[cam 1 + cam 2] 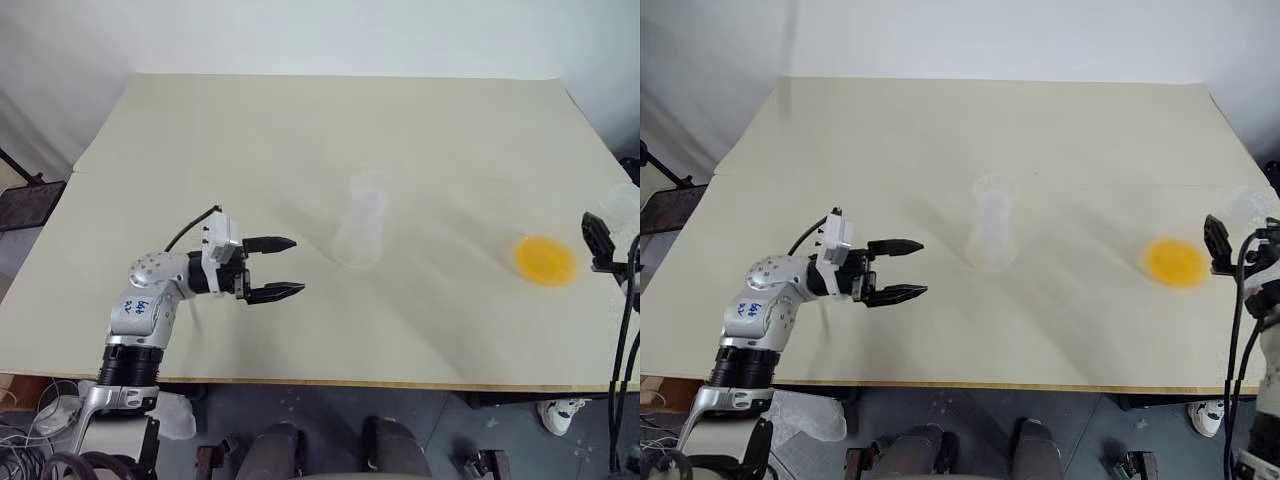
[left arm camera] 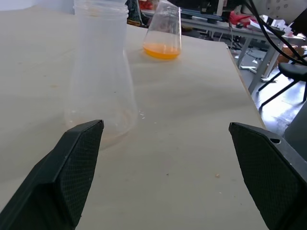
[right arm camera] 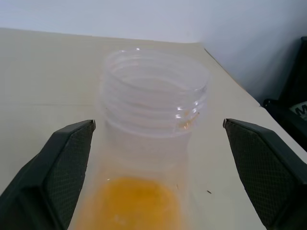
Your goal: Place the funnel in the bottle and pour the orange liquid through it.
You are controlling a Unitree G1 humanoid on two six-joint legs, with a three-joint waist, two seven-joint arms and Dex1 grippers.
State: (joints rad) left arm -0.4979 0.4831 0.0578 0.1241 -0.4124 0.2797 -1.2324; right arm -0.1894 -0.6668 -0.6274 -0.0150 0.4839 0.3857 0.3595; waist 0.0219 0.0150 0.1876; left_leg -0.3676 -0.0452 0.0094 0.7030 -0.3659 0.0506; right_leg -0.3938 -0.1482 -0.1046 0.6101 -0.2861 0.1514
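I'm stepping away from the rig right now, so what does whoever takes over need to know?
Left gripper: open, holds nothing, over the table, pointing at the empty clear bottle standing mid-table.
Right gripper: open, at the table's right edge, fingers on either side of the clear vessel holding the orange liquid, not closed on it.
I cannot make out a funnel in the bottle's mouth.
Done: nothing visibly poured; the bottle looks empty.
Left: seat the funnel, grasp the vessel, pour through it.
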